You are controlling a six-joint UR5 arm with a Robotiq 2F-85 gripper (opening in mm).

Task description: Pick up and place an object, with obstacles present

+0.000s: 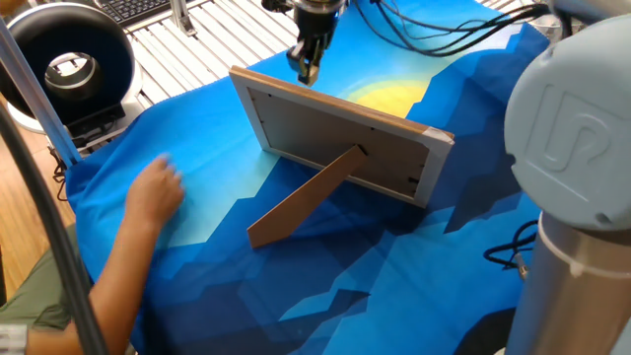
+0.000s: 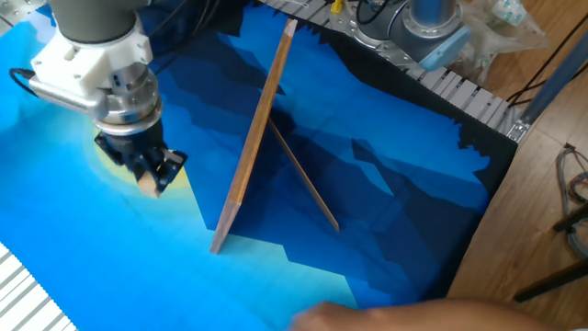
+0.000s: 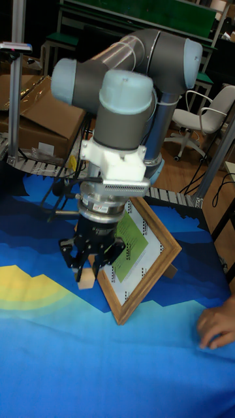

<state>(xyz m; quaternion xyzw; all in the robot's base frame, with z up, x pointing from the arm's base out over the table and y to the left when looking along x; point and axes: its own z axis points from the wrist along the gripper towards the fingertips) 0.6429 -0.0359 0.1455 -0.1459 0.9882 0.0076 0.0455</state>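
Note:
My gripper (image 2: 147, 178) is shut on the object, a small tan wooden block (image 2: 147, 186) held between the fingertips above the blue cloth. The tall fixed view shows the block (image 3: 85, 277) under the fingers, close to the front face of the obstacle, a wood-edged picture frame (image 3: 140, 271). From the fixed view behind the frame, the gripper (image 1: 307, 69) hangs just beyond the frame's top edge (image 1: 335, 99), near its left end. The frame (image 2: 253, 138) stands upright on its prop leg (image 1: 301, 199).
A person's hand (image 1: 158, 192) rests over the cloth at the left, also seen at the table edge (image 3: 215, 326). A black round device (image 1: 64, 64) stands at the far left. The robot's own arm (image 1: 572, 148) fills the right side. Cables (image 1: 444, 39) trail behind.

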